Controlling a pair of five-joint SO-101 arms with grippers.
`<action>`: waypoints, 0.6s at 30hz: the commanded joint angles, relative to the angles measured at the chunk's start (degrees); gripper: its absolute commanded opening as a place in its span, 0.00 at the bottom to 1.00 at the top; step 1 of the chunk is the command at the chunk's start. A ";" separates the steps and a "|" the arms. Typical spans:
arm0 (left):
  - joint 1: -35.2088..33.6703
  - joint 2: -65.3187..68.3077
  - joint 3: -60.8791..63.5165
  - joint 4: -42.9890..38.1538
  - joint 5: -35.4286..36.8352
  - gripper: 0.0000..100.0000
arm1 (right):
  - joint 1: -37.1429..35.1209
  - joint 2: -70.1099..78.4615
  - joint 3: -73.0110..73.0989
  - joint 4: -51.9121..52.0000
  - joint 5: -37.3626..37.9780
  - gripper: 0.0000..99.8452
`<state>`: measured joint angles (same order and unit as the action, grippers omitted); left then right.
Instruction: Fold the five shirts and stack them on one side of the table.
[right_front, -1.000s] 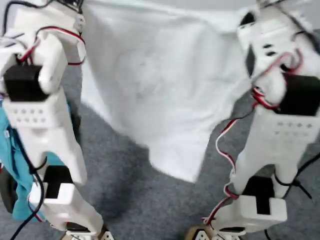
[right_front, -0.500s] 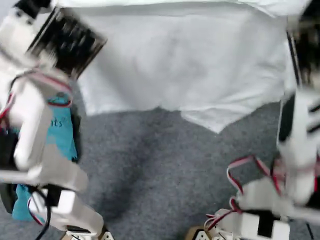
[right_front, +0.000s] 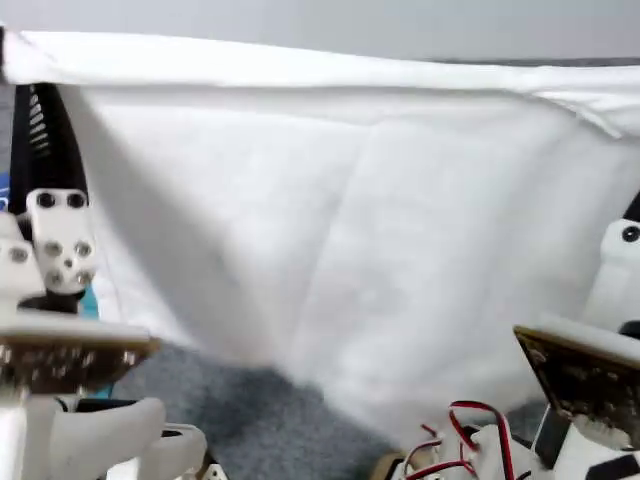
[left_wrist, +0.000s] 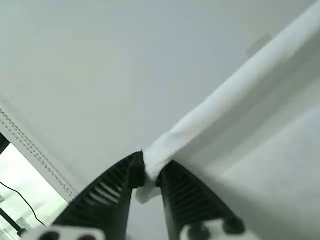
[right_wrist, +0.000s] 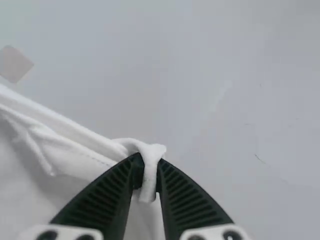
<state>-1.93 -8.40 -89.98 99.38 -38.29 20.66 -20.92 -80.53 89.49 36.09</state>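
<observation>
High view: the white shirt (right_front: 350, 250) hangs spread wide across the scene, its top edge drawn out in a near-straight band from far left to far right. The cloth falls toward the near side, where a patch of the grey table (right_front: 250, 425) shows under its lower edge. An arm stands at each side – the left arm (right_front: 60, 250) at the left edge of the sheet, the right arm (right_front: 600, 340) at the right. A sliver of teal cloth (right_front: 92, 298) shows beside the left arm. The front of the shirt carries a faint mark at most, too pale to read.

Left wrist view: the left gripper (left_wrist: 150, 167) has its two ribbed black fingers (left_wrist: 112, 192) pressed together on a bunched corner of the shirt's rolled edge. The roll runs away from the tips as a taut band, with the rest of the cloth hanging off it. A small pale patch on the surface behind is too faint to read.

Right wrist view: the right gripper (right_wrist: 146, 170) likewise pinches a fold of the shirt's hem between its closed fingers (right_wrist: 105, 192) – a small tuft stands up between the tips. The seamed edge trails off to one side.
</observation>
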 joint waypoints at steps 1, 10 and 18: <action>-1.85 -0.18 7.78 1.23 -0.53 0.01 | 0.84 2.24 5.80 1.89 0.79 0.01; -1.32 2.29 60.00 -5.45 -6.42 0.01 | -9.71 13.41 39.38 1.54 0.44 0.01; -1.76 17.05 87.78 -36.13 -10.73 0.01 | -12.00 31.43 53.98 -20.79 0.35 0.01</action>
<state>-1.76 4.70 -6.20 75.12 -48.22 8.35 6.59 -26.81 77.10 36.26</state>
